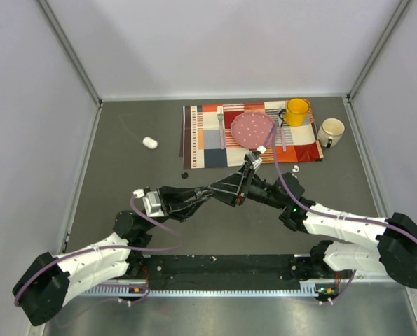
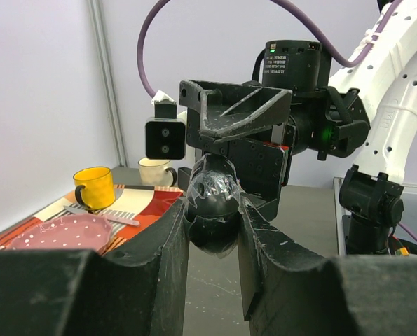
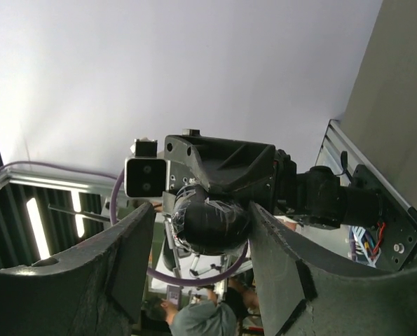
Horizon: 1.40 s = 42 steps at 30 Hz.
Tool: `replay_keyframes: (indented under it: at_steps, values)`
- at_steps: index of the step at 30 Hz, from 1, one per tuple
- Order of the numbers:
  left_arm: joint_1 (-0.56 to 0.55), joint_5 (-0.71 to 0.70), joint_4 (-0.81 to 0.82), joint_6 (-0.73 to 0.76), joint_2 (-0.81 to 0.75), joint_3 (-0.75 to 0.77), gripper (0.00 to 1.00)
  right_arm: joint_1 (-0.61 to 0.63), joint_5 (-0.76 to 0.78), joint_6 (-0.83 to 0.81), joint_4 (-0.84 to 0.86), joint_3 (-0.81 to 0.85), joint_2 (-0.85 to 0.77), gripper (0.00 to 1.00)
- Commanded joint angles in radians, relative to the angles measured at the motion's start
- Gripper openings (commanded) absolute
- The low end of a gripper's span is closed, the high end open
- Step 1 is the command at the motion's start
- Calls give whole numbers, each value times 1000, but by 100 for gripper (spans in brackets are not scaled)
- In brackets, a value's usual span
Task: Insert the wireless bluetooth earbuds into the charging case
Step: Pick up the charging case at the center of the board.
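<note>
left gripper (image 2: 212, 234) is clamping case (image 2: 212, 199) in mid-air
right gripper (image 3: 202, 218) is straddling it, fingers apart (gap on one side). white earbud (image 1: 295, 168) and black earbud (image 1: 184, 175) are lying on table (image 1: 124, 203) by mat (image 1: 208, 150).

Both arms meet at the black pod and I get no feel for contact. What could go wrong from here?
1. The black pod is pinched in the left fingers above the table. The right fingers only bracket it, with a gap on one side. Releasing the left grip now would likely drop it.
2. Both sets of fingers sit nose to nose. Pushing closer risks a collision, or the rounded pod squirting out.
</note>
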Motion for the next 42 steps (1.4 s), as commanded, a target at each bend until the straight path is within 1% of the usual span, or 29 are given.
replay_keyframes:
  at_steps: [1, 2, 3, 4, 5, 7, 8, 10, 11, 12, 15, 17, 20, 26, 30, 32, 36, 40, 42]
  values:
    - [-1, -4, 25, 21, -7, 36, 0, 17, -11, 12, 51, 46, -3, 54]
    - [-1, -2, 25, 23, -7, 36, 0, 18, -13, 14, 51, 48, -3, 53]
    - [-1, -1, 25, 23, -4, 36, 0, 17, -11, 15, 50, 46, -3, 47]
    - [-1, 2, 25, 21, -3, 38, 0, 18, -11, 20, 50, 45, -3, 45]
    - [-1, 7, 13, 24, -2, 42, 0, 18, -14, 37, 57, 39, -3, 35]
    - [-3, 11, 2, 23, -1, 47, 0, 17, -14, 34, 56, 40, -4, 30]
    - [-3, 17, -10, 23, -1, 49, 0, 17, -11, 32, 57, 38, -3, 15]
    - [-3, 24, -23, 10, 2, 58, 3, 17, -13, 23, 60, 40, -3, 1]
    - [-3, 24, -29, 9, 2, 59, 4, 17, -17, 20, 62, 42, 3, 0]
    - [-3, 28, -30, 7, 2, 61, 7, 17, -19, 18, 63, 48, 5, 0]
    - [-3, 24, -30, 0, 2, 61, 13, 17, -26, 18, 94, 48, 17, 0]
    - [-1, 11, -32, -13, 1, 61, 11, 17, -27, 23, 111, 45, 22, 0]
    - [-1, 4, -33, -19, -4, 59, 11, 17, -25, 23, 117, 42, 27, 0]
    - [-3, -1, -41, -33, 4, 62, 18, 17, -30, 32, 152, 45, 36, 0]
    - [-1, -10, -35, -33, 10, 62, 25, 18, -33, 43, 174, 43, 46, 0]
    - [-1, -9, -27, -31, 14, 62, 25, 20, -33, 44, 177, 43, 51, 0]
    - [-1, -13, -23, -31, 24, 64, 30, 23, -33, 54, 198, 43, 62, 0]
    - [-1, -18, -9, -33, 34, 62, 31, 26, -30, 63, 214, 38, 69, 0]
    - [-3, -22, -7, -36, 34, 62, 33, 28, -30, 66, 226, 37, 74, 0]
